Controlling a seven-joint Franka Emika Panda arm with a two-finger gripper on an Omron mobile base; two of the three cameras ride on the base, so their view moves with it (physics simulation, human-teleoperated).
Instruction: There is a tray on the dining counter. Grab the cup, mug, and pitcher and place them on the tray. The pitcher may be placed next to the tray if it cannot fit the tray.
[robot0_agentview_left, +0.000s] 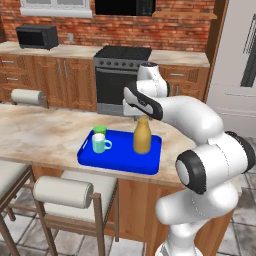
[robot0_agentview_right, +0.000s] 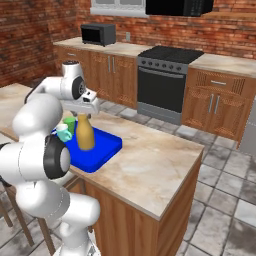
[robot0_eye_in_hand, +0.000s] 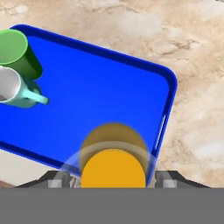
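1. Brick-walled kitchen behind; beige marble counter (robot0_agentview_left: 45, 132) in front, blue tray (robot0_agentview_left: 117, 160) lying on it near its end.
2. On the tray: green cup (robot0_agentview_left: 100, 130) at the far left corner, upright; teal mug (robot0_agentview_left: 100, 144) just beside it, toward the near edge, upright, handle pointing into the tray's middle.
3. Held above the tray: yellow pitcher (robot0_agentview_left: 142, 135), upright, toward the right end, well apart from cup and mug.
4. Seen from the hand: pitcher top directly below, above the tray near the right handle slot.
5. Gripper (robot0_eye_in_hand: 113, 178) straight above the pitcher's neck, jaws spread wide, one fingertip either side of the neck; judged gripping, not released.
6. Progress, judged: cup and mug within the tray's rim, pitcher still held above it, nothing left on the counter beside it; task looks nearly complete.
7. Left to do, probably: lower the pitcher onto the tray, then release it.
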